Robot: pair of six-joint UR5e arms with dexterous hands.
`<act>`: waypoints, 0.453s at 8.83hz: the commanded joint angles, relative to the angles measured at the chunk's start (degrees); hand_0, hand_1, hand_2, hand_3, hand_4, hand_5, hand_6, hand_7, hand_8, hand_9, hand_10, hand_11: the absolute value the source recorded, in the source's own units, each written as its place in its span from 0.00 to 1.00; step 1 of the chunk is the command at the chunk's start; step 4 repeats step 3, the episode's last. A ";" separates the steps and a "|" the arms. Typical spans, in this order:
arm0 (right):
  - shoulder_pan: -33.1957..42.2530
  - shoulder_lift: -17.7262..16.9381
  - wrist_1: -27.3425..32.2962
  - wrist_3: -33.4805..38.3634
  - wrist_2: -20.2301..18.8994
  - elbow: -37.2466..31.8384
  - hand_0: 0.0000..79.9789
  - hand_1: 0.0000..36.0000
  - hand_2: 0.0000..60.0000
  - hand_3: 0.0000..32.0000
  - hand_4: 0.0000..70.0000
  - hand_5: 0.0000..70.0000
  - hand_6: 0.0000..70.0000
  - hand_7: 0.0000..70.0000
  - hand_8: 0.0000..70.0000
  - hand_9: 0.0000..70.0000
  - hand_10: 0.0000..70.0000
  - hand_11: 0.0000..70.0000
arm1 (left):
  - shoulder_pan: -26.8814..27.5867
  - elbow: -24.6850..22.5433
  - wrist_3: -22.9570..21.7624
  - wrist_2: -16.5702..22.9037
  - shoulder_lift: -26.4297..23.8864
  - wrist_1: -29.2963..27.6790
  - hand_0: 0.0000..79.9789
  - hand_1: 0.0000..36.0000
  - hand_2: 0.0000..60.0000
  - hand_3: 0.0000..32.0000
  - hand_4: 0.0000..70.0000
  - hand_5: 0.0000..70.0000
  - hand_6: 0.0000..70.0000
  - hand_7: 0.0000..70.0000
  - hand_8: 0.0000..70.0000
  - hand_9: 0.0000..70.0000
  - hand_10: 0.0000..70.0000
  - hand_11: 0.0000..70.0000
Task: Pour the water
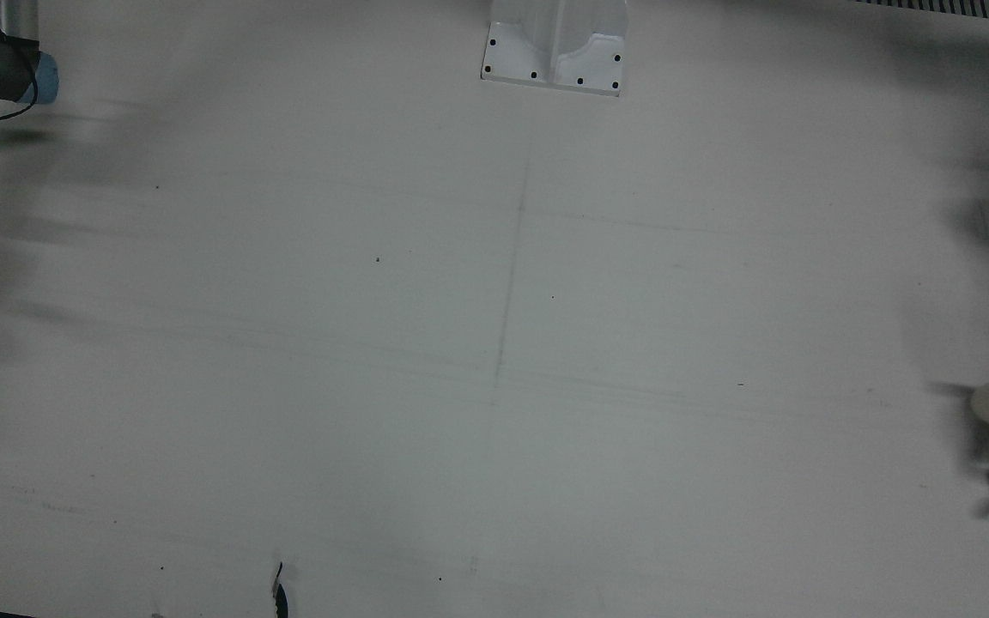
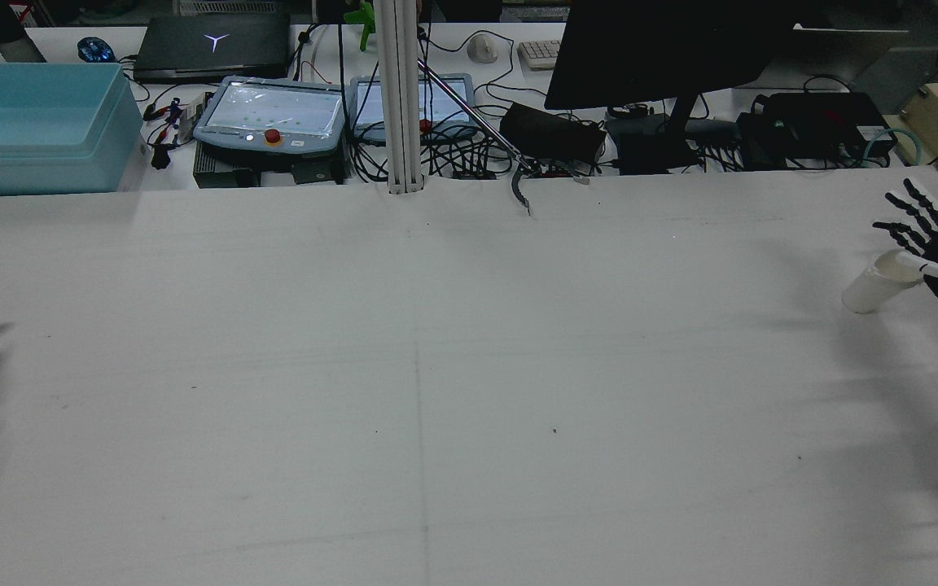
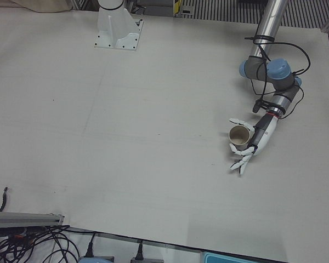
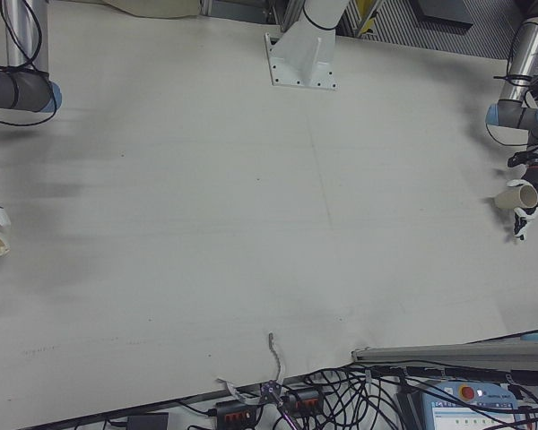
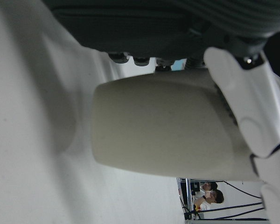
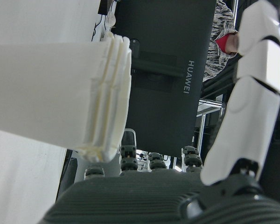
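Note:
A beige paper cup stands upright on the table near its left edge, as the robot sees it. My left hand is beside it, thumb on one side and fingers on the other, spread and not closed. The left hand view shows this cup close to the palm. A white paper cup stands near the right edge. My right hand is next to it with its fingers straight and spread, thumb by the rim. The right hand view shows the white cup just off the palm.
The white camera-post base is bolted at the robot's side of the table. Beyond the far edge are a blue bin, teach pendants, a monitor and cables. A dark cable end lies on the table's far edge.

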 commanded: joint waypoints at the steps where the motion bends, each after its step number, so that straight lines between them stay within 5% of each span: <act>1: 1.13 -0.32 0.16 0.16 -0.41 0.65 0.65 0.44 0.00 0.12 0.00 0.06 0.04 0.00 0.00 0.00 0.00 0.00 | 1.72 1.36 0.45 0.11 -0.30 -0.61 0.52 0.04 0.00 0.00 0.44 0.00 0.15 0.14 0.01 0.01 0.00 0.00; 4: 2.36 -1.54 0.08 0.08 -0.58 3.72 0.66 0.47 0.00 0.18 0.00 0.07 0.04 0.00 0.00 0.00 0.00 0.00 | 1.72 1.19 -0.42 0.11 0.40 -2.45 0.52 0.04 0.00 0.00 0.38 0.00 0.13 0.13 0.01 0.00 0.00 0.00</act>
